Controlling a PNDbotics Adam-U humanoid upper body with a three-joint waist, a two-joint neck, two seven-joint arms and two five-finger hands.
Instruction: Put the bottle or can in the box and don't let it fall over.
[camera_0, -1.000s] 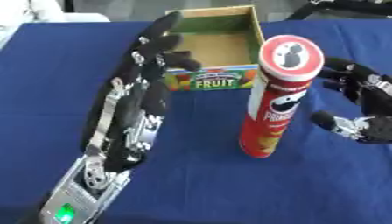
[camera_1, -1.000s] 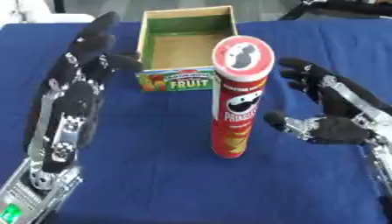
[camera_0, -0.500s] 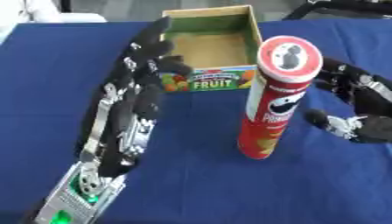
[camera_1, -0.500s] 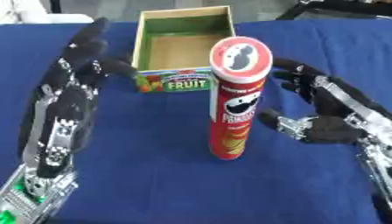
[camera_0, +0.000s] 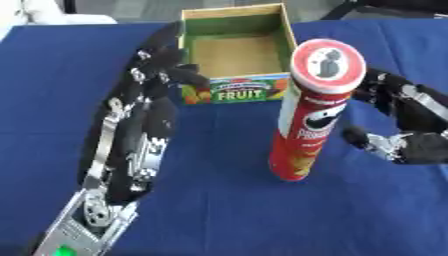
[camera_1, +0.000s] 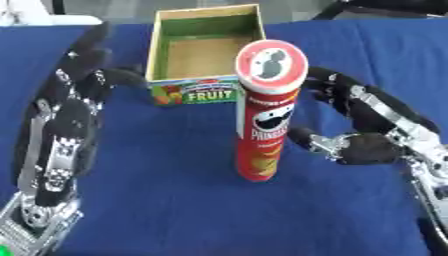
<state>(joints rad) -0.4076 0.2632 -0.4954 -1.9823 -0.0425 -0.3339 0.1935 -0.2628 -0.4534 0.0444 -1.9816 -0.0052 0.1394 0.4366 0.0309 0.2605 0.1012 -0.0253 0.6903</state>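
Can: we see a tall red cylinder (camera_1: 261, 125) standing upright on the blue cloth, in front of the box and a little to its right. Its side is glossy and printed with a moustached face logo and chips near the base; its flat round lid is red-rimmed with a pale centre.

Right hand: our right hand (camera_1: 363, 127) sits just right of the can, fingers curved in an open C toward it. The upper fingers arch near the can's top half and the thumb reaches toward its middle. We cannot tell whether any tip touches the can; nothing is closed around it.

Box: an open-topped rectangular cardboard box (camera_0: 234, 93) lies behind the can, near the far edge of the cloth. Its inner walls are green, its floor plain brown card, and its front panel carries fruit pictures and the word FRUIT.

Left hand: our left hand (camera_0: 150, 82) lies stretched out beside the box's left front corner, fingers long and nearly straight, holding nothing. One fingertip comes right up to the box's front-left corner. The black and silver forearm runs down toward the lower left corner.

Table: a dark blue cloth (camera_0: 227, 215), smooth and matte, covers the surface.
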